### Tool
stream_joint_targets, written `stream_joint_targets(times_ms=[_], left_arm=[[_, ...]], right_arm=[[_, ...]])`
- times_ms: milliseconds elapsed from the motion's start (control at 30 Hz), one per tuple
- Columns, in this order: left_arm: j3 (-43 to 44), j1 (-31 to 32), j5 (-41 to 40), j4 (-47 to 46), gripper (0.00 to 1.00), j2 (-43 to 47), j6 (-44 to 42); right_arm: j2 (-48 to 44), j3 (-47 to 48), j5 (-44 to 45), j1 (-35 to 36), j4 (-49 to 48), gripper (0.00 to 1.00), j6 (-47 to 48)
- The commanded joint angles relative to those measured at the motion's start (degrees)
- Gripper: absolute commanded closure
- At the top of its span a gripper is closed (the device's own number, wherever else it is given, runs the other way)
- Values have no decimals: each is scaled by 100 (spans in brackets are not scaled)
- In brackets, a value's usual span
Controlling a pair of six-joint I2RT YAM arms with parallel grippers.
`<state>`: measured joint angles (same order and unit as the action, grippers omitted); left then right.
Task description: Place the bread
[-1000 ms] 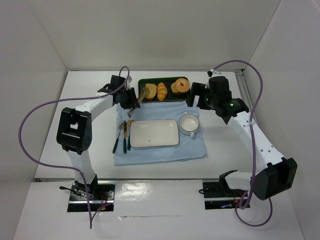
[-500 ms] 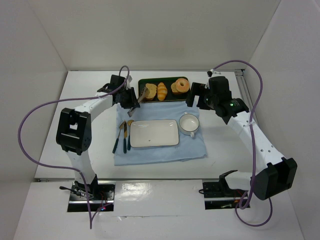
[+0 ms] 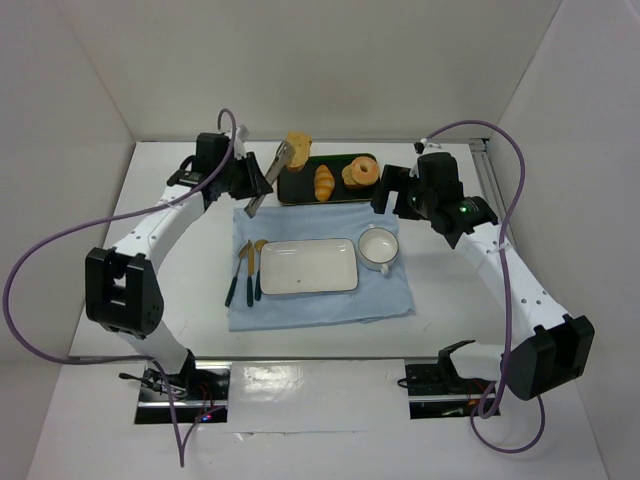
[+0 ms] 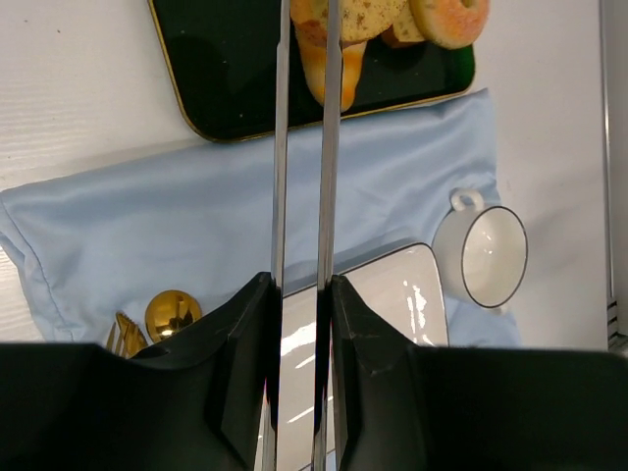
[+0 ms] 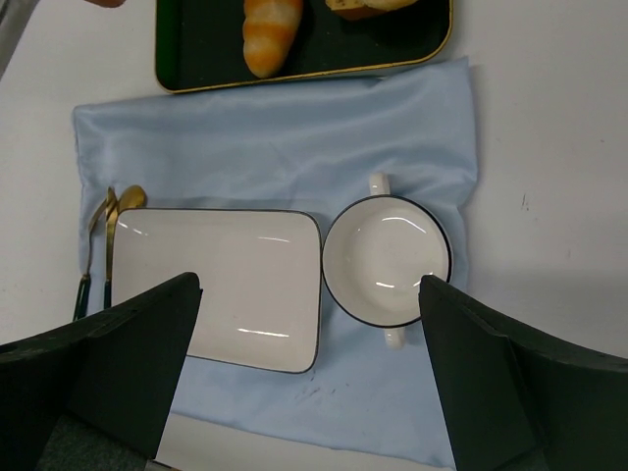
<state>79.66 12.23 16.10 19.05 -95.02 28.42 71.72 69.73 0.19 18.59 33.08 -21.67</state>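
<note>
White-walled tabletop (image 3: pixel 450 290): left claw (image 4: pixel 299 289) clamps tongs (image 4: pixel 327 147), seemingly pinching bread (image 3: pixel 298 144); right claw (image 5: pixel 309 280) apart.

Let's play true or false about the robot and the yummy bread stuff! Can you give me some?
1. The bread is lying on the white plate. False: the tongs in the left gripper pinch it up in the air by the dark tray.
2. The croissant is on the dark tray. True.
3. The right gripper is holding the cup. False: it is open and empty, hanging above the cup and plate.
4. A gold spoon and fork lie beside the plate on the blue cloth. True.
5. The white plate has a doughnut on it. False: nothing is on it.
</note>
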Motion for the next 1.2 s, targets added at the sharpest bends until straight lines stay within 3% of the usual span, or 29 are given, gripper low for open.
stream_joint_targets(times_ms=[0, 600, 1167], left_arm=[[34, 86, 262, 10, 90, 588, -65], [-2076, 1212, -528, 1294, 90, 3269, 225], [-2621, 1879, -362, 2033, 90, 3535, 278]], right_arm=[[69, 294, 95, -40, -179, 1, -48], [1484, 2078, 623, -92, -337, 1, 119], [1722, 2185, 676, -145, -285, 1, 119]])
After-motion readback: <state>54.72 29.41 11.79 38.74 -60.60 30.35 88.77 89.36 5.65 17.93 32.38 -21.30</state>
